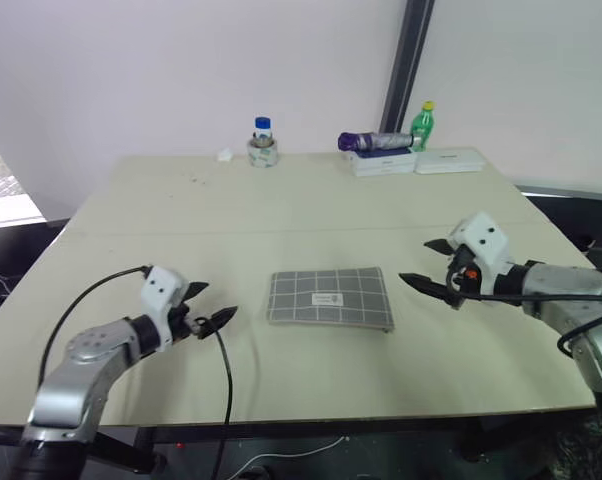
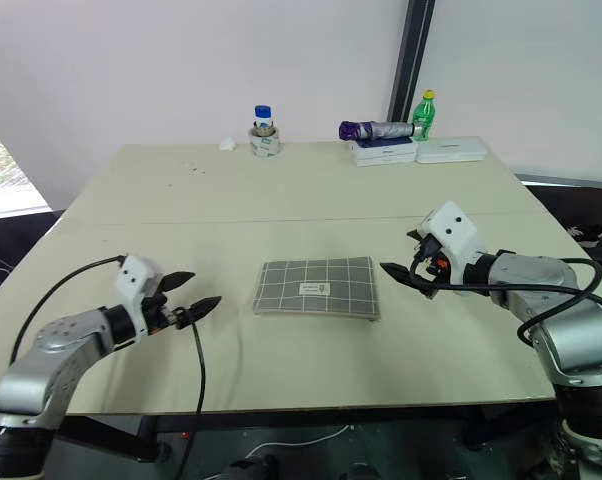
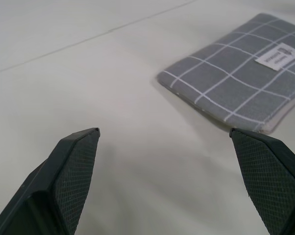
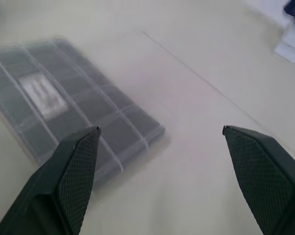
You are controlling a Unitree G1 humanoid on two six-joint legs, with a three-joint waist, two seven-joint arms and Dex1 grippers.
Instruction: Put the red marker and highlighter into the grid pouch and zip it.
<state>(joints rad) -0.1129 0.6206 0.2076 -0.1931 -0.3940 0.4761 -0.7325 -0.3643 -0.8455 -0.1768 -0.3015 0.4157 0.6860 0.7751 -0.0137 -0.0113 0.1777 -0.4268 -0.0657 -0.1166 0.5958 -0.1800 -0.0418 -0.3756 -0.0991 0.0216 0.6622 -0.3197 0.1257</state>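
The grid pouch (image 1: 331,298) lies flat in the middle of the table, grey with white grid lines and a small white label (image 3: 280,54) facing up. It looks closed. My left gripper (image 1: 209,304) hovers to the pouch's left, open, nothing between its fingers (image 3: 74,169). On the other side my right gripper (image 1: 426,266) stands open as well, a short gap from the pouch's right edge, and holds nothing. The pouch shows ahead of both pairs of fingers in the wrist views (image 4: 74,107). The red marker and the highlighter are out of view.
At the table's far edge stand a small jar with a blue cap on a tape roll (image 1: 263,143), a folded purple umbrella (image 1: 376,141) on white boxes (image 1: 411,161), and a green bottle (image 1: 423,123). A black cable (image 1: 224,380) hangs from my left arm.
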